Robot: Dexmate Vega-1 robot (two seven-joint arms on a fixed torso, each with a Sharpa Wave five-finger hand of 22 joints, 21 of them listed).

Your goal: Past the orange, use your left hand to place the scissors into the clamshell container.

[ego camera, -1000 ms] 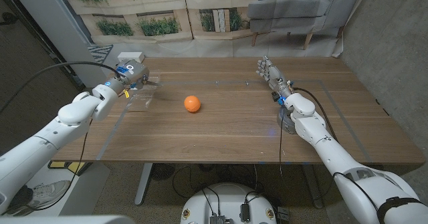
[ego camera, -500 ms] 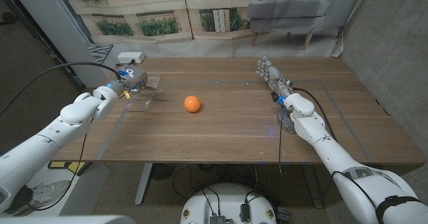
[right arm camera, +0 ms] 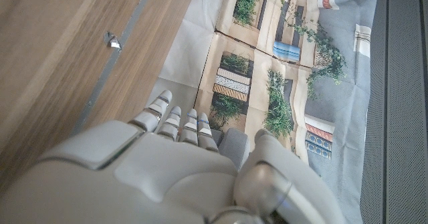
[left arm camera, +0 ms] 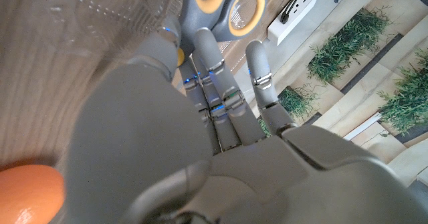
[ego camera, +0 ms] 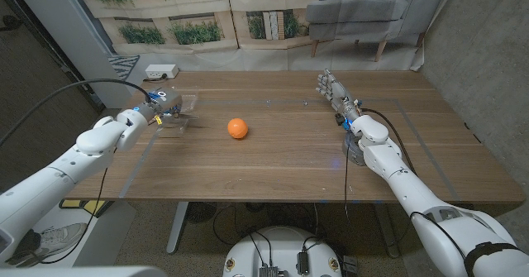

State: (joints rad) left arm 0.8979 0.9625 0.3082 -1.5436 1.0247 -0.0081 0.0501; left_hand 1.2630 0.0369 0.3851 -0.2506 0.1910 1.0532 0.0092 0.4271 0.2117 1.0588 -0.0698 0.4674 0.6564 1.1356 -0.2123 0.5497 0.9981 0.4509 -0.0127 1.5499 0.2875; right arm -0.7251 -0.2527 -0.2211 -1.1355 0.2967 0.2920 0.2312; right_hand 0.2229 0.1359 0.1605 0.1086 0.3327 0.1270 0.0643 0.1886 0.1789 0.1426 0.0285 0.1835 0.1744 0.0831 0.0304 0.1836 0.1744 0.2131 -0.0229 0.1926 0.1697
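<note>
A wooden table [ego camera: 273,157] is seen before a backdrop printed with plants. The scissors [left arm camera: 224,10], grey with orange-lined handles, are held at the fingertips of the left hand [ego camera: 162,105], right over the clear clamshell container [ego camera: 178,116] at the table's left, so that they can be set inside. The orange [ego camera: 238,128] lies near the middle of the table, apart from the container. The right hand [ego camera: 335,93] is kept aside with fingers extended, holding nothing. The scissor blades are cut off, and the container's edges are hard to make out.

scissors [left arm camera: 224,7] blades — hidden behind left hand [left arm camera: 167,137]
</note>
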